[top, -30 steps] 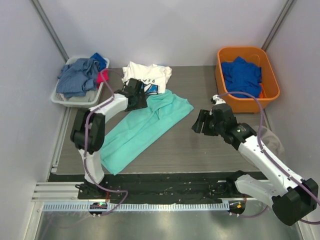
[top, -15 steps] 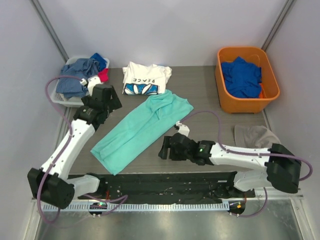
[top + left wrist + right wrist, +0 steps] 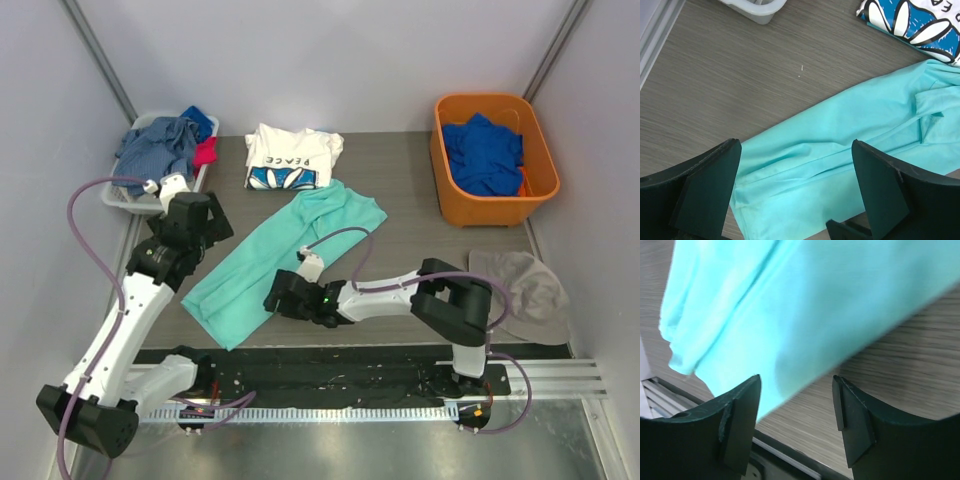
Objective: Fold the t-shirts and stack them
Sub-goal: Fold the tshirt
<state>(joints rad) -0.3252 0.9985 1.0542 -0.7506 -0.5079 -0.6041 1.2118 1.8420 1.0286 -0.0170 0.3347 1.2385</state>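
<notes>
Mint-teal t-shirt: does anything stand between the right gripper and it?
Nothing visible does. The right gripper is open at the near edge of the mint-teal t-shirt, with only that cloth and bare table in front of it.

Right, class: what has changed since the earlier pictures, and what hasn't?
The left gripper pulled back from the white t-shirt toward the near left, jaws open. The right gripper swept left to the near end of the mint-teal t-shirt, open. Both shirts stayed put.

The grey wood-grain table [image 3: 410,190] carries a mint-teal t-shirt [image 3: 290,250] stretched out diagonally, a white PEACE t-shirt [image 3: 290,155] just beyond it, and an orange bin [image 3: 490,210] far right.
</notes>
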